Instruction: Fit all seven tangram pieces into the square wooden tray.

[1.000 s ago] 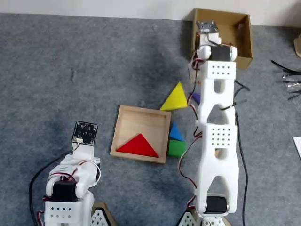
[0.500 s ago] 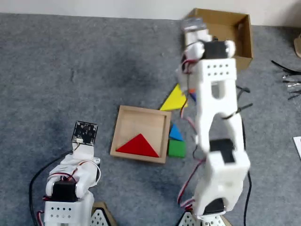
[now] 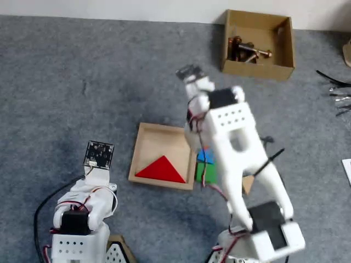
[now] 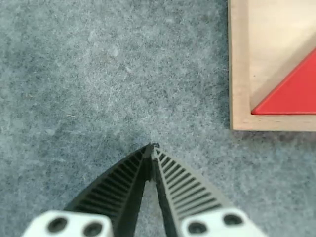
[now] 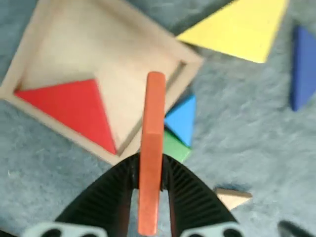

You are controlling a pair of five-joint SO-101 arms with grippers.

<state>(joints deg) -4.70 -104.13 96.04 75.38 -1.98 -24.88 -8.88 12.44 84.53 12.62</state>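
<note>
Change: the right arm [image 3: 230, 131] is swung away from the open cardboard box [image 3: 255, 70], where it was stretched a second ago, and is now brought in over the 1 o'clock corner of the square wooden tray [image 3: 159, 139]. The left arm [image 3: 88, 205] is kept in place.
Right gripper: the right gripper [image 5: 150, 162] is clamped on a flat orange tangram piece [image 5: 152, 113], which is held on edge between the two black ribbed fingers [image 5: 185, 190]. The piece's far end is seen against the tray [image 5: 98, 54] near one corner.
Left gripper: the left gripper [image 4: 150, 148] is closed with its tips touching and nothing between them. It is held over the grey carpet [image 4: 98, 74], near the tray's rim [image 4: 237, 74].
Tray: it lies on the carpet at the table's middle, with the left arm at its 8 o'clock.
Red triangle: a large red triangle [image 3: 162, 170] is laid flat in the tray's 6 o'clock half.
Blue and green pieces: a small light-blue triangle [image 3: 205, 157] and a green piece [image 3: 204, 172] are set against the tray's outer 3 o'clock side, and they touch each other.
Yellow triangle: a large yellow triangle [image 5: 242, 24] lies on the carpet just beyond a tray corner.
Dark-blue piece: a dark-blue piece [image 5: 302, 64] lies beside the yellow triangle.
Tan triangle: a small pale wooden triangle [image 5: 232, 197] lies on the carpet, apart from the tray.
Box: it stands at 1 o'clock of the tray, well apart.
</note>
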